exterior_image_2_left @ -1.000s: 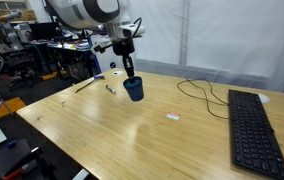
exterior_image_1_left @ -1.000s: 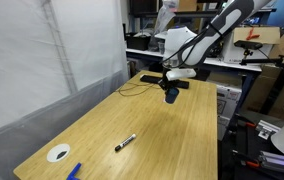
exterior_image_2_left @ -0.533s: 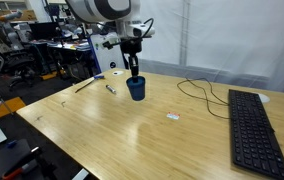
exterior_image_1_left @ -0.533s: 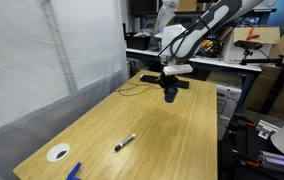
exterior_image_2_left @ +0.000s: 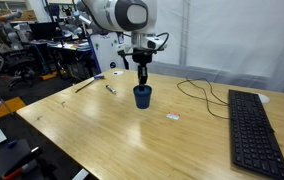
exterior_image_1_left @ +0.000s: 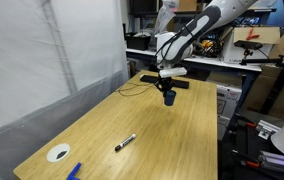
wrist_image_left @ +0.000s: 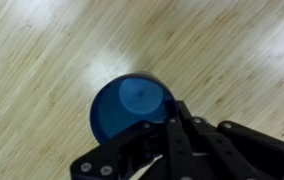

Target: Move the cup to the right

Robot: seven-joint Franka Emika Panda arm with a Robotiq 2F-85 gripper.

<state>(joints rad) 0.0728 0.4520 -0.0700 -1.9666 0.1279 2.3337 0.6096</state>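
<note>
The small dark blue cup (exterior_image_1_left: 169,98) hangs upright above the far half of the wooden table (exterior_image_1_left: 132,120); it also shows in an exterior view (exterior_image_2_left: 142,97). My gripper (exterior_image_1_left: 168,88) comes down from above and is shut on the cup's rim (exterior_image_2_left: 142,82). The cup's base looks just above the tabletop. In the wrist view I look down into the open blue cup (wrist_image_left: 127,108), with the black fingers (wrist_image_left: 172,118) clamped on its rim at the lower right.
A black keyboard (exterior_image_2_left: 254,125) lies on the table, with a black cable (exterior_image_2_left: 197,92) beside it. A marker (exterior_image_1_left: 125,143), a white disc (exterior_image_1_left: 59,153) and a flat bright-blue object (exterior_image_1_left: 74,171) lie at the other end. A small white scrap (exterior_image_2_left: 172,117) lies near the cup.
My gripper has carried the cup sideways toward the keyboard and lowered it toward the tabletop. It stays shut on the cup.
</note>
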